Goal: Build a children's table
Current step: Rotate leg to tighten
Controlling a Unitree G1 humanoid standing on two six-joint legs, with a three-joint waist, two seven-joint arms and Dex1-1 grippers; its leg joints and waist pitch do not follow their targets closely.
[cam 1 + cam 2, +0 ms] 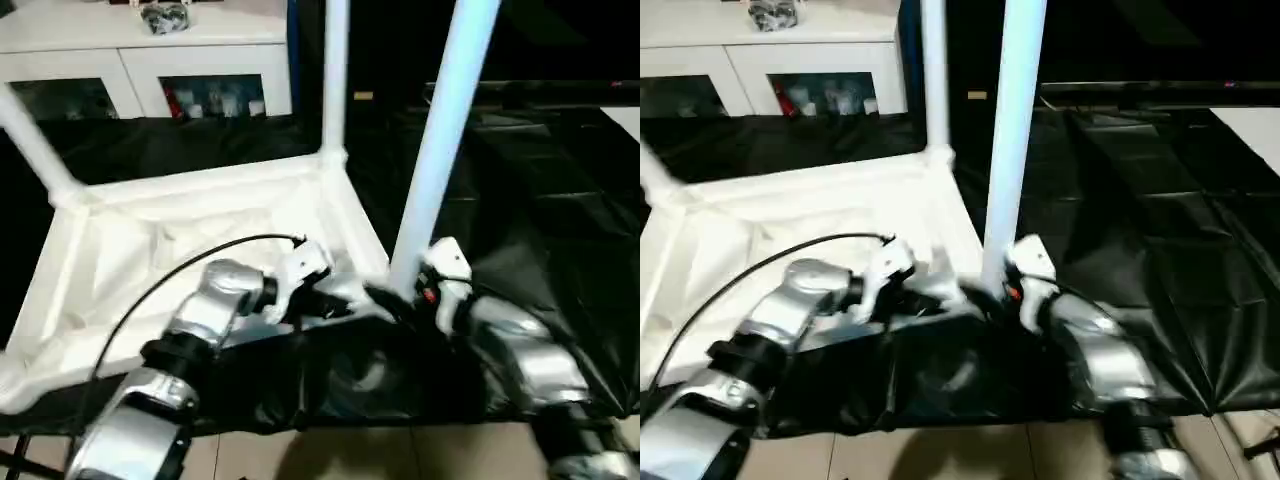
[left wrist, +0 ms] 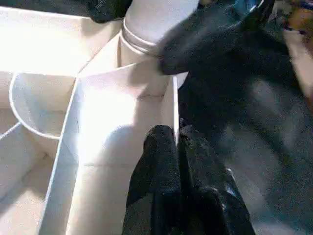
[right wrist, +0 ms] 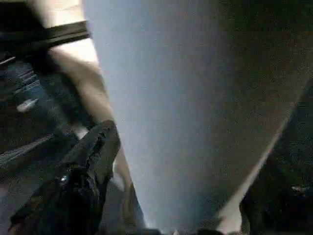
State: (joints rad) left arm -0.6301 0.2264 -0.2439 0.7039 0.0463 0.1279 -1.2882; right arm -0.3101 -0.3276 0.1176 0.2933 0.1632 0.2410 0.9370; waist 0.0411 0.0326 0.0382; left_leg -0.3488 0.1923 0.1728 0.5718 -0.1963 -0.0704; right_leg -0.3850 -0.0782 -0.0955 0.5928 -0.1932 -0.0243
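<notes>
The children's table lies upside down on a black sheet; its white ribbed tabletop [image 1: 190, 240] faces up. Three white legs stand in corner sockets: a tilted one at the far left [image 1: 30, 140], one at the far right [image 1: 335, 75], and one at the near right corner [image 1: 445, 140]. My left gripper [image 2: 176, 134] is shut on the tabletop's thin rim wall [image 2: 173, 98] just beside that near right socket. My right gripper [image 3: 200, 142] stands open at the base of the near right leg [image 3: 186, 98], with one finger [image 3: 90, 161] on each side of it.
A white cabinet [image 1: 150, 60] with glass doors stands behind the table at the back left. The black sheet [image 1: 540, 200] spreads to the right. Pale floor tiles [image 1: 400, 455] show at the near edge. A black cable [image 1: 160, 280] arcs over my left forearm.
</notes>
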